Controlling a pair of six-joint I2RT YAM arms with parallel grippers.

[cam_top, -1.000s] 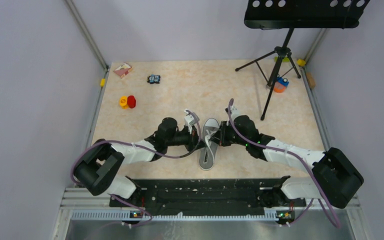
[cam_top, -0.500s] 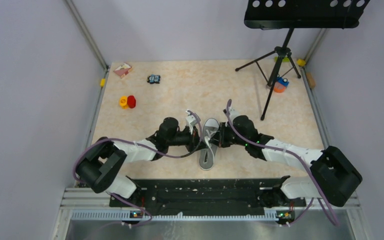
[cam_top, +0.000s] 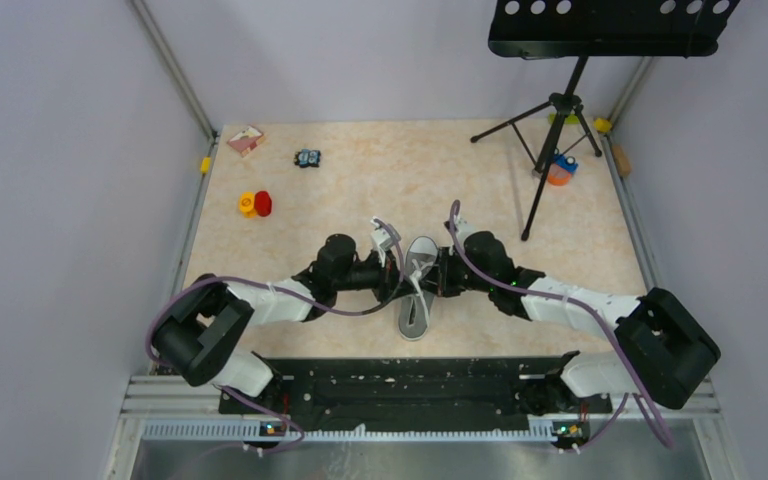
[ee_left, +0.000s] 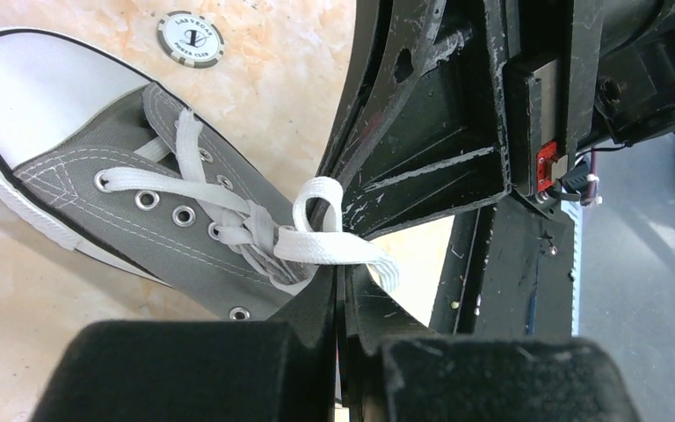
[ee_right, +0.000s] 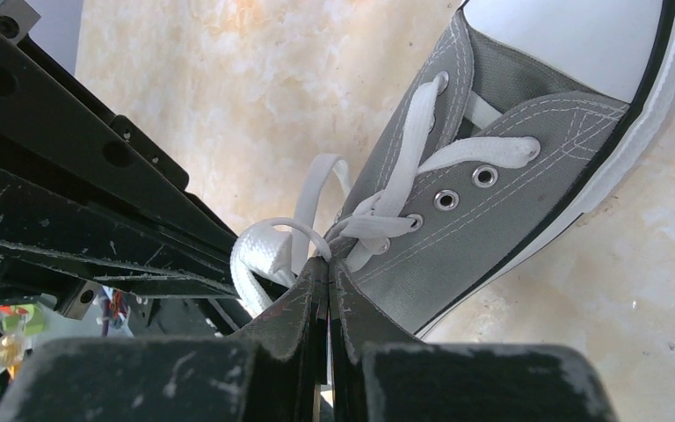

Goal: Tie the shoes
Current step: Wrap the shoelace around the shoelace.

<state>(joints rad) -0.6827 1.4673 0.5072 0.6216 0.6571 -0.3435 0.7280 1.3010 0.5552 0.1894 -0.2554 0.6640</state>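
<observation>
The grey canvas sneaker (cam_top: pixel 418 290) with white toe cap lies mid-table, toe pointing away, between both arms. My left gripper (cam_top: pixel 401 274) meets it from the left and my right gripper (cam_top: pixel 437 272) from the right. In the left wrist view the left gripper (ee_left: pixel 341 268) is shut on a flat white lace (ee_left: pixel 330 248) that loops over the eyelets of the shoe (ee_left: pixel 114 180). In the right wrist view the right gripper (ee_right: pixel 323 262) is shut on a white lace loop (ee_right: pixel 259 251) beside the shoe (ee_right: pixel 501 167). Both grippers nearly touch over the tongue.
A poker chip (ee_left: pixel 190 38) lies by the toe. A red and a yellow piece (cam_top: pixel 255 204), a small dark toy (cam_top: pixel 308 158) and a card box (cam_top: pixel 245 139) sit far left. A music stand tripod (cam_top: pixel 550 130) and an orange object (cam_top: pixel 560 170) stand far right.
Both grippers have stayed shut and hardly moved over the shoe; the right elbow shifted slightly left. The shoe has stayed in place.
</observation>
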